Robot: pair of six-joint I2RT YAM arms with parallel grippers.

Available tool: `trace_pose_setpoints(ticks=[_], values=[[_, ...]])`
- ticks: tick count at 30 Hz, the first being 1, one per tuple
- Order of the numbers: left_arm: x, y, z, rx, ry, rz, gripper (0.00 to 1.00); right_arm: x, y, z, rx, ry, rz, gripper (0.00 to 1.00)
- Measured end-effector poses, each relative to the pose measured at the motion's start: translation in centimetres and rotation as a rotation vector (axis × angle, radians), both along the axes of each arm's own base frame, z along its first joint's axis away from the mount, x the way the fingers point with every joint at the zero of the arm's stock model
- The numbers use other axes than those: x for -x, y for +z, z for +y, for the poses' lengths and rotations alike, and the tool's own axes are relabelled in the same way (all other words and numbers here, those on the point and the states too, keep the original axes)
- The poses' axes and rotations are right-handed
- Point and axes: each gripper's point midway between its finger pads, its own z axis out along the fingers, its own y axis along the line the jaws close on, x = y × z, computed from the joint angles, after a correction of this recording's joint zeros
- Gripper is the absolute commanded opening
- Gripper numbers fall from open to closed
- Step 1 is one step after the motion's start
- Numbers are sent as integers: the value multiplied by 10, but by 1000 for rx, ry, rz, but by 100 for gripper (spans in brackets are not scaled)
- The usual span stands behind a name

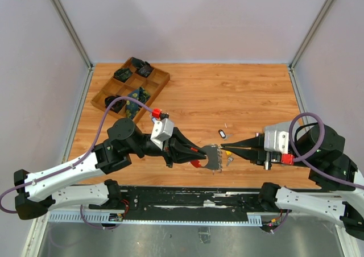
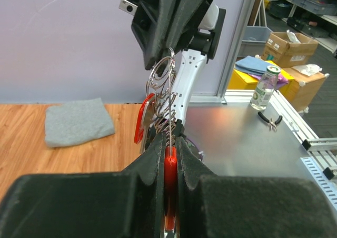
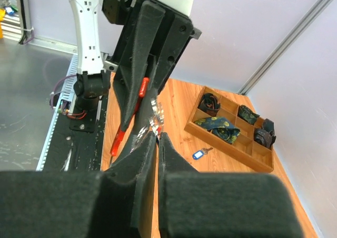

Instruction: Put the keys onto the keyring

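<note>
My left gripper (image 1: 197, 153) is shut on the keyring (image 1: 211, 156), pinching its curved red plastic part (image 2: 170, 167). The silvery loops (image 2: 162, 77) stand up from the jaws, well above the table. My right gripper (image 1: 222, 150) comes in from the right with its jaws together, its tips at the keyring's glittery edge (image 3: 153, 113). A yellow key head (image 1: 227, 152) shows below its fingertips; the wrist view hides it. A small silver key (image 1: 230, 161) lies just below. A blue-tagged key (image 1: 222, 134) rests on the table behind.
A wooden compartment tray (image 1: 161, 85) with dark rolled items sits at the back left. A grey cloth (image 2: 78, 121) shows in the left wrist view. The enclosure walls bound the table on three sides.
</note>
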Motion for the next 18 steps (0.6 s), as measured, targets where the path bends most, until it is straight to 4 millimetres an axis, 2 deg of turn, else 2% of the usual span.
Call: trace_pose_setpoints(ticks=[4,10,18], values=[[-1,1,0,4,4,3,6,4,-3,-3,26,11,14,1],[-1,1,0,5,9,14,8,4,-2,-4,77,11,41,1],[-2,0,-1,3,12,19,34,4,-4,-4,112,6,76,0]])
